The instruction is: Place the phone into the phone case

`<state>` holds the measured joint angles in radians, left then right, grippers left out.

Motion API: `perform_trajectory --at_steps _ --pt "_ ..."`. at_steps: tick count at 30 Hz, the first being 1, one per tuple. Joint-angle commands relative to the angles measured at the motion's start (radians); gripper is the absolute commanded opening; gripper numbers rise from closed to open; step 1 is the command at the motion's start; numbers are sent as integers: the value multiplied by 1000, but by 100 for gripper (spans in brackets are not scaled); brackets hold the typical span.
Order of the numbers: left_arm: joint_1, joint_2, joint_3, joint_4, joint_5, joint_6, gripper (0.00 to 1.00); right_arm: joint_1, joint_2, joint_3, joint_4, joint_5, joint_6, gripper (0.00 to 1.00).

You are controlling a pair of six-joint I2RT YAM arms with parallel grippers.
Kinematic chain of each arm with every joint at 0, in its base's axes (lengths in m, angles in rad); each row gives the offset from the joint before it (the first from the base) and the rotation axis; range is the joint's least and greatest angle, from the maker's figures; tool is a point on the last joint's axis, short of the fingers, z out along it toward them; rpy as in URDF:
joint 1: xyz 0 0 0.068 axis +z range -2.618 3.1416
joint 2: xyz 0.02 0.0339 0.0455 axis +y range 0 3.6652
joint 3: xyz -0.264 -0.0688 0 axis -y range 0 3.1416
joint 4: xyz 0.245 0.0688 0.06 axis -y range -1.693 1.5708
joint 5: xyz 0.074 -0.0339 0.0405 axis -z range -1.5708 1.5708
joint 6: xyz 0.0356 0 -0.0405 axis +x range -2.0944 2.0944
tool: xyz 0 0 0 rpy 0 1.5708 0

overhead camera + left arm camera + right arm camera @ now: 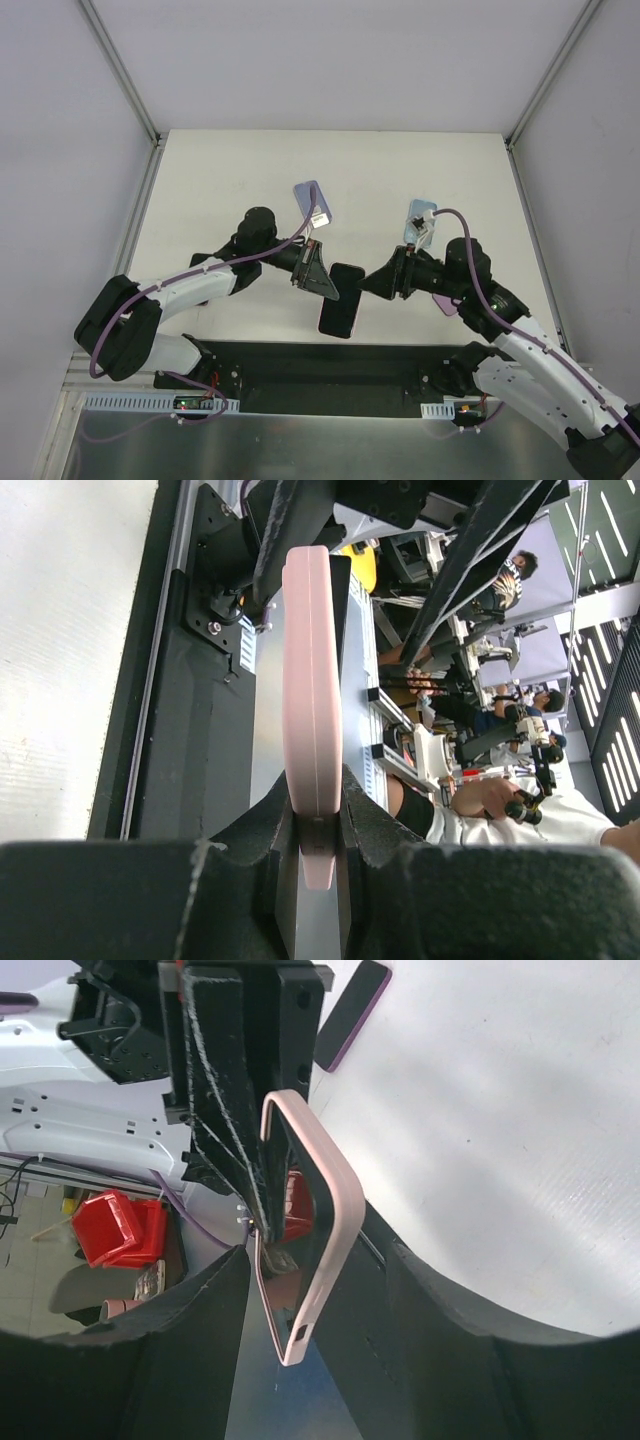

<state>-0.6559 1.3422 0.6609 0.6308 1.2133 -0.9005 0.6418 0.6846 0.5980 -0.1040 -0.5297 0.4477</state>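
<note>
Left fingers (pixel 250 845) pinch the case (pixel 310 680) by its end, likely so the part-open right fingers (pixel 180 1350) can fetch the phone (pixel 350 1015)

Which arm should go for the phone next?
Right. The right gripper is open and holds nothing, so it is free. The left gripper is shut on the case and has to keep it presented. The phone lies on the table.

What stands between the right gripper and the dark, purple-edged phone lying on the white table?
The pink rounded phone case, clamped by the left gripper, sits inside the open right gripper. The dark purple-edged phone lies beyond both on the white table.
</note>
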Motion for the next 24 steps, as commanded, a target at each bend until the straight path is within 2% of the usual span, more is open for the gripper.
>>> perform_trajectory --at_steps 1,8,11,12,14,16,21,23,24 --pt "-22 -15 28 87 69 -3 0 -1 -10 77 1 -22 -29 59" --pt "-42 8 51 87 80 0 0 -1 49 100 6 -53 -18 57" --pt "-44 8 52 84 71 0 0 -1 47 97 6 -43 -17 34" --pt "-44 8 57 64 54 11 0 -2 47 101 -2 -38 -17 17" --pt "-44 8 90 -99 16 98 0 -1 56 115 -29 -39 -29 1" --pt "-53 15 133 -320 -63 223 0 -1 59 114 -36 -44 -33 1" --pt "-56 90 187 -395 -90 235 0 21 33 155 -138 46 -81 3" --pt "-57 103 186 -387 -90 229 0 21 23 158 -178 66 -81 18" --pt "-57 106 181 -350 -86 218 0 19 17 148 -168 48 -72 30"
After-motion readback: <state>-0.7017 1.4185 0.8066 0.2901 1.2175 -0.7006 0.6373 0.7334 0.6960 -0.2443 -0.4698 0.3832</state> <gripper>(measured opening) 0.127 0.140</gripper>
